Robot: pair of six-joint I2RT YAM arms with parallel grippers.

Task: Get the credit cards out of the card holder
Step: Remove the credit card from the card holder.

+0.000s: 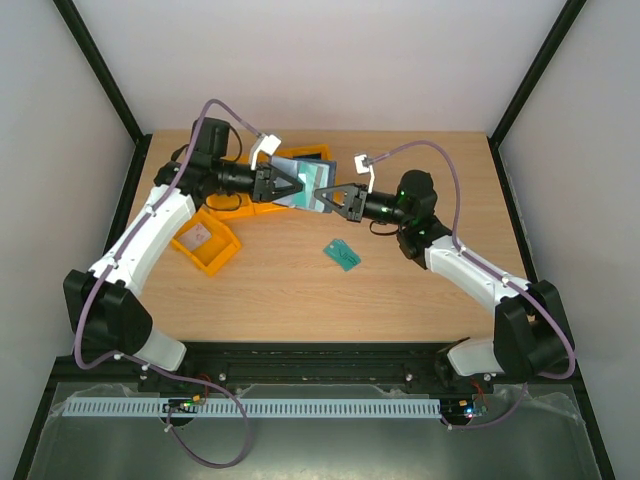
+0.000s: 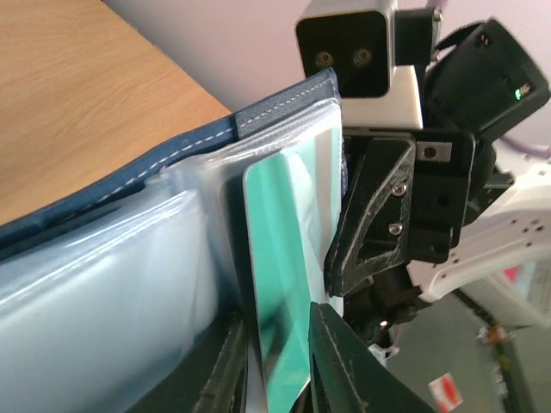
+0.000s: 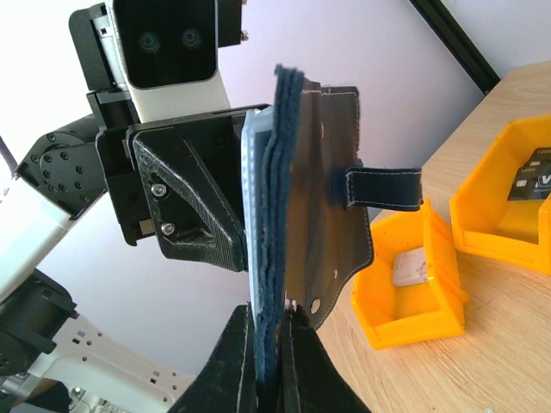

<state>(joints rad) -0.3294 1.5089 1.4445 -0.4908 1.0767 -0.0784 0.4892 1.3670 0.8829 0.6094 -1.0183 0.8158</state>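
Note:
The card holder hangs in the air between both arms, over the back of the table. It is dark navy outside, with clear sleeves inside. My right gripper is shut on its right edge, as seen from above. A teal credit card sticks out of one sleeve. My left gripper has a finger on each side of this card, the jaws a little apart; from above it sits at the holder's left side. The clasp tab points sideways.
Orange bins stand at the left and back: one holds a pale card, another sits behind the holder. In the right wrist view the bins are to the right, well below. A small pile of teal-green cards lies mid-table.

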